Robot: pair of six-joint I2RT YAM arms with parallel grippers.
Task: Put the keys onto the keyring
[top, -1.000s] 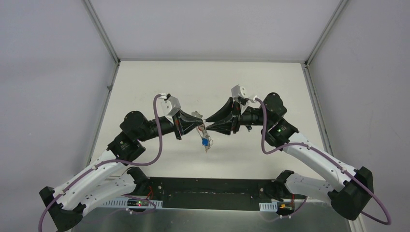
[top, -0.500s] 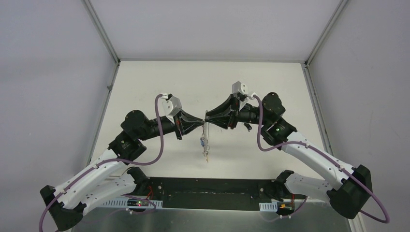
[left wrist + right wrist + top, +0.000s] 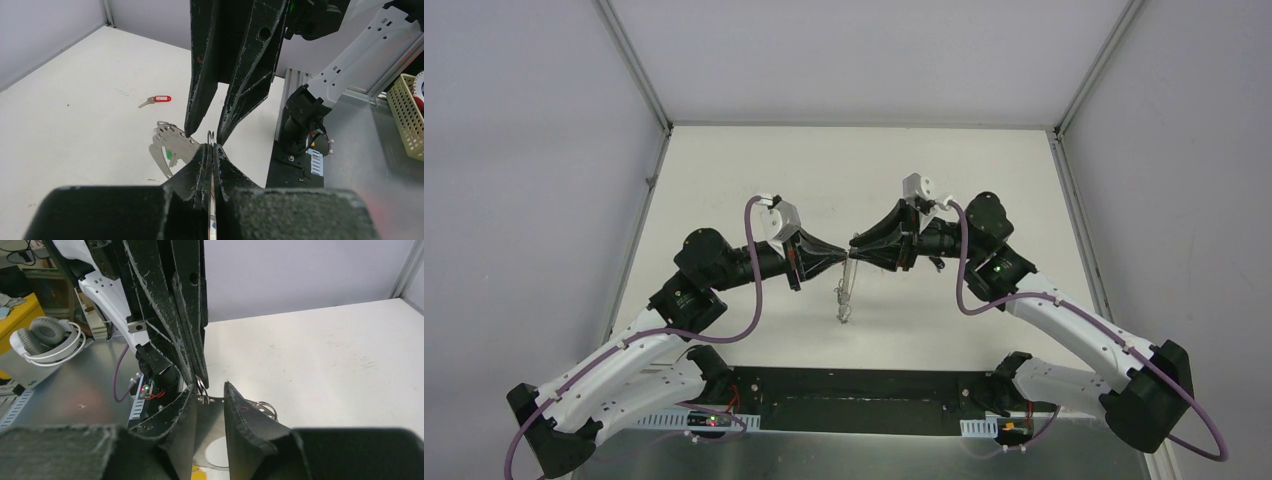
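Observation:
My left gripper (image 3: pixel 845 258) is shut on the thin wire keyring (image 3: pixel 211 136), whose top loop sticks out just past its fingertips. From the ring a small bunch of keys (image 3: pixel 844 300) hangs edge-on over the table. My right gripper (image 3: pixel 855 249) meets the left one tip to tip. In the left wrist view its fingers (image 3: pixel 220 140) come down on either side of the ring loop. In the right wrist view the right gripper (image 3: pixel 210 386) stands open, with the keyring (image 3: pixel 201 387) touching the tip of its left finger. A red-headed key (image 3: pixel 161 99) lies loose on the table.
A perforated silvery metal plate (image 3: pixel 170 142) hangs over the white table (image 3: pixel 754 170) under the grippers, with a small ring (image 3: pixel 266 408) at its edge. Grey walls close in the left, back and right. A black base plate (image 3: pixel 854 400) runs along the near edge.
The hanging keys have turned edge-on, so the blue head no longer shows. The right gripper's fingers have narrowed around the ring. Both tips have stayed together.

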